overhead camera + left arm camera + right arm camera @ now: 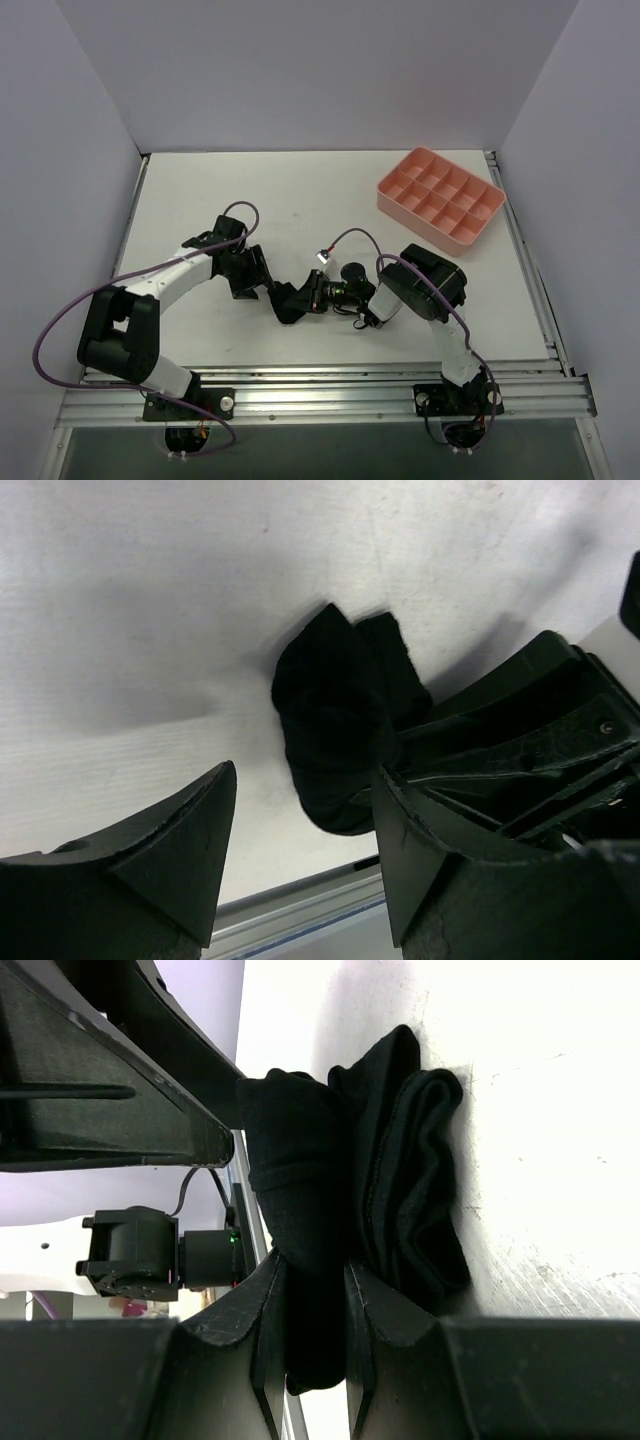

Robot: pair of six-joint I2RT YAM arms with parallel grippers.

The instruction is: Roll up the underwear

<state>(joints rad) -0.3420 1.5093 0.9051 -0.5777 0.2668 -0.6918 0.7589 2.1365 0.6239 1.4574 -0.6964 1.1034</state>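
The underwear (400, 1160) is a bunched, partly rolled black bundle on the white table (200, 190), right at the tips of the right gripper (312, 1295). That gripper's fingers are closed narrowly on a fold of the fabric, pinching it. The rest of the bundle spreads ahead of and beside its fingertips. The left gripper (303, 775) stands wide and holds nothing. The bundle sits just ahead of its gap, close against one of its fingers (430, 860), and the right gripper's black body is just behind the cloth. The pink compartment tray (440, 195) lies well apart, beyond the right gripper.
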